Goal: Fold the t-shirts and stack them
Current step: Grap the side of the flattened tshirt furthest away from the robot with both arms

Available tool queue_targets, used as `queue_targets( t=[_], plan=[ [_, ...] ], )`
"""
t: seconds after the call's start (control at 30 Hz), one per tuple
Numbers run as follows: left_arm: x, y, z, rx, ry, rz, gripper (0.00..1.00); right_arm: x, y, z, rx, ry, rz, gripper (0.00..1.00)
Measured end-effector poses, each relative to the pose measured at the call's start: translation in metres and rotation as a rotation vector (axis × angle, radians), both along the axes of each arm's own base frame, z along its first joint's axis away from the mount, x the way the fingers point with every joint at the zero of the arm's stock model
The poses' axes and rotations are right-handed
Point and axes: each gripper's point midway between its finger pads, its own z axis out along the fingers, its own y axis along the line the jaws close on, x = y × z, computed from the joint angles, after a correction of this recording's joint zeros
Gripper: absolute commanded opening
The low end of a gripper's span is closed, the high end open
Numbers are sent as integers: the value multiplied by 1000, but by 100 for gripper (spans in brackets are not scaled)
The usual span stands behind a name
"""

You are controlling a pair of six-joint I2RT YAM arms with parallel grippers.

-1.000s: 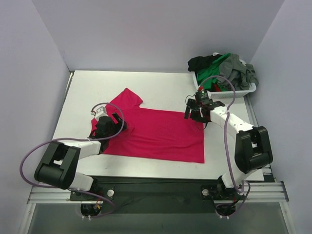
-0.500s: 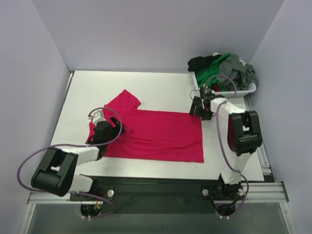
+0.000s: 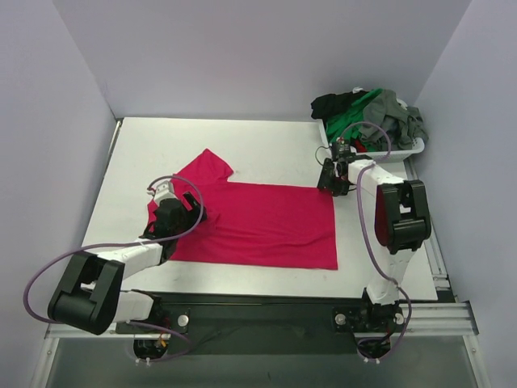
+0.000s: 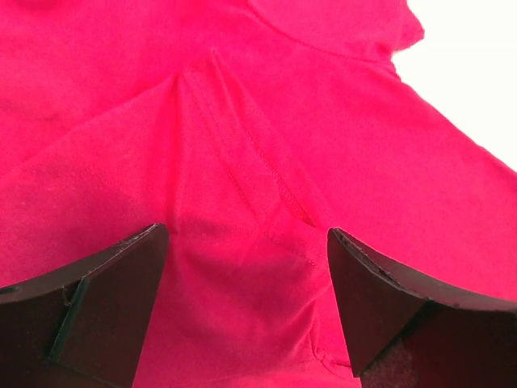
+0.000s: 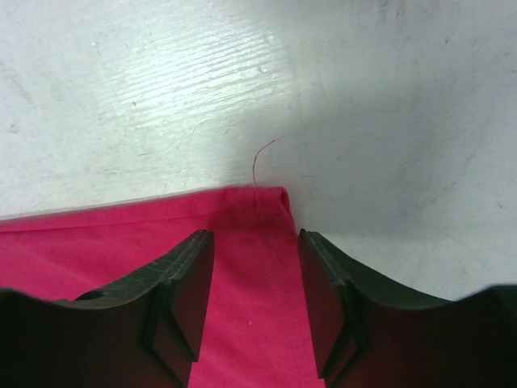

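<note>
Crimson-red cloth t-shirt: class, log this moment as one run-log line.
item: crimson-red cloth t-shirt spread on white table | left tool: open over shirt's left end | right tool: closing, straddling far right corner | fold: not begun

crimson t-shirt [image 4: 242, 121] cropped, partly under left gripper [image 3: 190, 212]

Top cam: high behind the arm bases [image 3: 355, 317], looks down on the whole table [image 3: 242, 137]. Left wrist cam: tight, looks past left claw [image 4: 246, 234] onto red shirt [image 4: 242, 121] seams. Right wrist cam: equally tight, shirt corner between tips of right claw [image 5: 254, 234]. Shirt shows in all three.
</note>
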Motion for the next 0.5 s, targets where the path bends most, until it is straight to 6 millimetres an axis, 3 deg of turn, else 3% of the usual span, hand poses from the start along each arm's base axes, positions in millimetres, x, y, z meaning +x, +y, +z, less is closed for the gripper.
queue_targets(
  t=[0.37,0.5],
  plan=[
    [14,1,38,65,-76,-24,91,3,-10,-7,-3,15,-29,34],
    [27,-2,57,102,-97,-47,91,8,-11,-4,5,4,-33,24]
  ],
)
